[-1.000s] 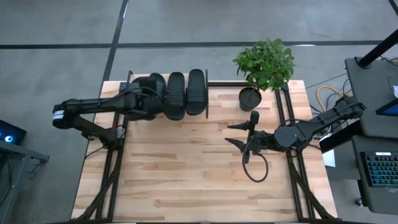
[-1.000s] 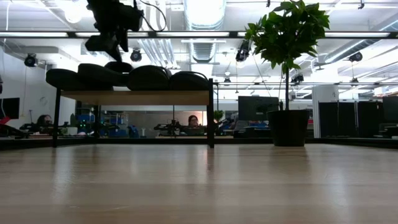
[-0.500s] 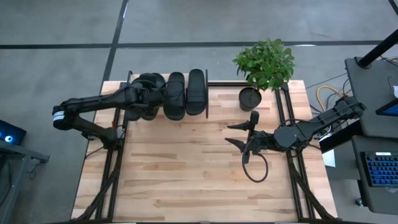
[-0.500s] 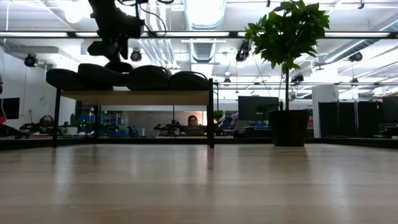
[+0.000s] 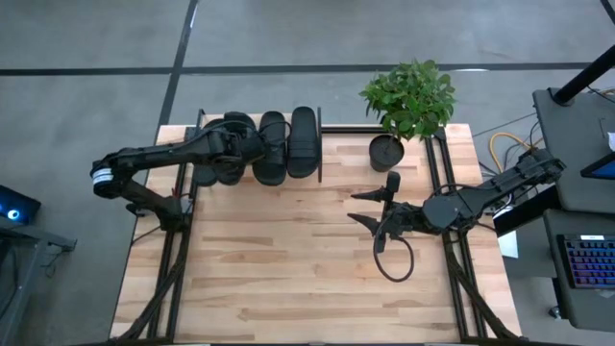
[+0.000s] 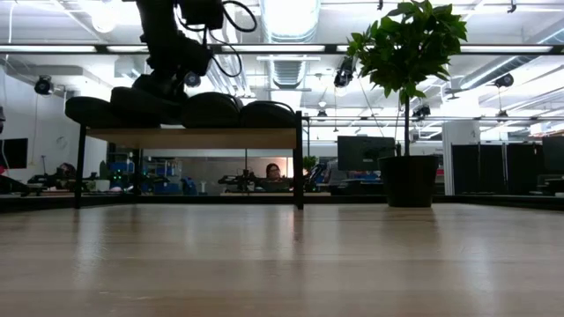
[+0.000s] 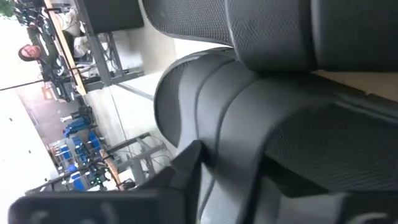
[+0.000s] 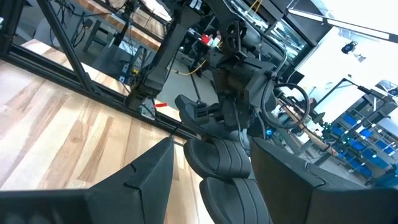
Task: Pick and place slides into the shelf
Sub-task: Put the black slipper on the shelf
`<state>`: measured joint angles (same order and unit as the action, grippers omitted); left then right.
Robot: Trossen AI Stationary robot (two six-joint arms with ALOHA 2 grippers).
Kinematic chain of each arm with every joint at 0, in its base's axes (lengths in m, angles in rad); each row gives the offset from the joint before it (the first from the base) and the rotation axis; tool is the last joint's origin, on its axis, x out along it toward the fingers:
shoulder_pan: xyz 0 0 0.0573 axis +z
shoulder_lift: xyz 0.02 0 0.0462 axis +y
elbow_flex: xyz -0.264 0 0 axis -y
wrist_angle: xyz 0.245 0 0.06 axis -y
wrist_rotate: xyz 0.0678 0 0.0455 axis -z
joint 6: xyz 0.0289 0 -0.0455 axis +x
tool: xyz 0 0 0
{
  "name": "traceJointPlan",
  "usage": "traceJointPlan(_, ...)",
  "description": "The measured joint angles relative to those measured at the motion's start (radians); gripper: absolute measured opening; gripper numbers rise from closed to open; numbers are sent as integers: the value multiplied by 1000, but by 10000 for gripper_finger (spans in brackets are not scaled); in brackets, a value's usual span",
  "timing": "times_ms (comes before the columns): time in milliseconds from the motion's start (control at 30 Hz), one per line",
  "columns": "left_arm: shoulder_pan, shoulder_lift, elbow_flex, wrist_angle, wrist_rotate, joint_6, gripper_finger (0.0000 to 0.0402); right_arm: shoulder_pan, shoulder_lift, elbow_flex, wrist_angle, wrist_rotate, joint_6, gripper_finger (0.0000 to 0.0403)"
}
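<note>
The wooden surface (image 5: 288,269) is carrying the shelf (image 5: 259,120) along its far left edge, and the slides (image 5: 288,144) are lying side by side on that shelf. The left tool (image 5: 252,146) is hanging right over the left slides, whether gripping one I cannot tell. The right tool (image 5: 370,207), fingers apart, is waiting well right near the plant (image 5: 408,96).

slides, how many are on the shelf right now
4, side by side on the shelf: one slide at its right end, one next to it, and two partly hidden under the left gripper.
</note>
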<state>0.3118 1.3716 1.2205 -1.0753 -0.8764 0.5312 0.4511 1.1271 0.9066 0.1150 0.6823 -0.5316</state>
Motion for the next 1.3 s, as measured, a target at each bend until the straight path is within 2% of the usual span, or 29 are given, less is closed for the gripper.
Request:
traceJointPlan(133,3,-2,0,6,4,0,22,0,0,0,0,0,0,203)
traceJointPlan(200,3,-10,0,14,7,-4,7,0,0,0,0,0,0,203)
traceJointPlan(633,3,-16,-2,33,-7,-182,1,0,0,0,0,0,0,203)
traceJointPlan(1167,3,-17,-66,58,-11,-230,1,0,0,0,-3,0,0,203)
traceJointPlan(1300,4,-17,-59,63,12,-234,21,0,0,0,-3,0,5,203)
